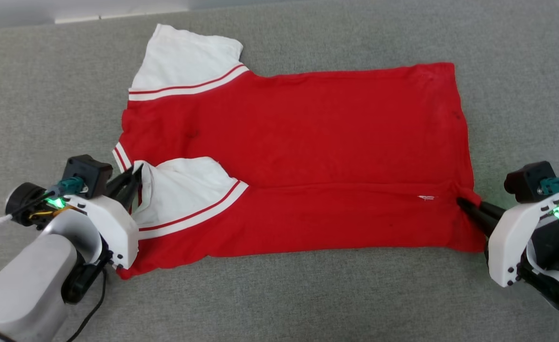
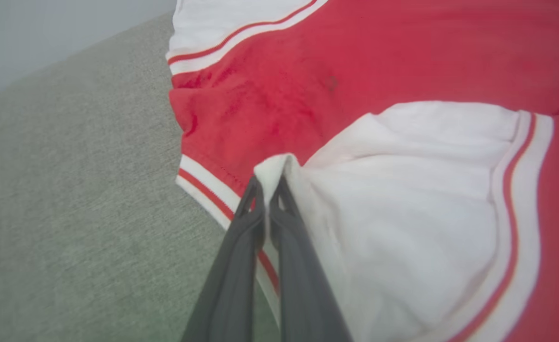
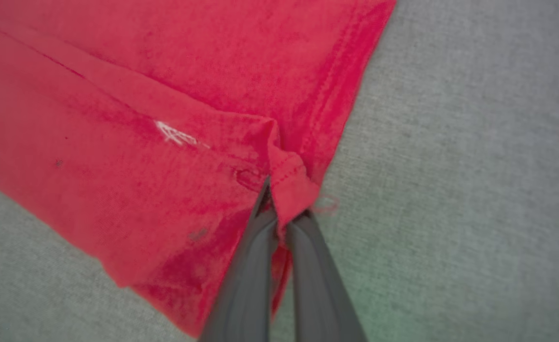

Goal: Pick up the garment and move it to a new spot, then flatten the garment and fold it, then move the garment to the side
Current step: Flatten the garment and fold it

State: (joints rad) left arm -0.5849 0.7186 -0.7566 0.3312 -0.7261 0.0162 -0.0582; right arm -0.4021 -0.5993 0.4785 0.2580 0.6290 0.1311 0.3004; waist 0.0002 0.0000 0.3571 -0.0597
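Garment (image 1: 307, 133) flat on grey counter (image 1: 279, 294), plain red face up, near edge folded over. My left pincer hides part of its left edge from the head view. Left wrist view settles it: left pincer (image 2: 266, 185) pinches the white sleeve (image 2: 402, 213) edge. Right wrist view: right pincer (image 3: 284, 202) clamps the folded hem corner (image 3: 288, 183), fingertips half buried in cloth.
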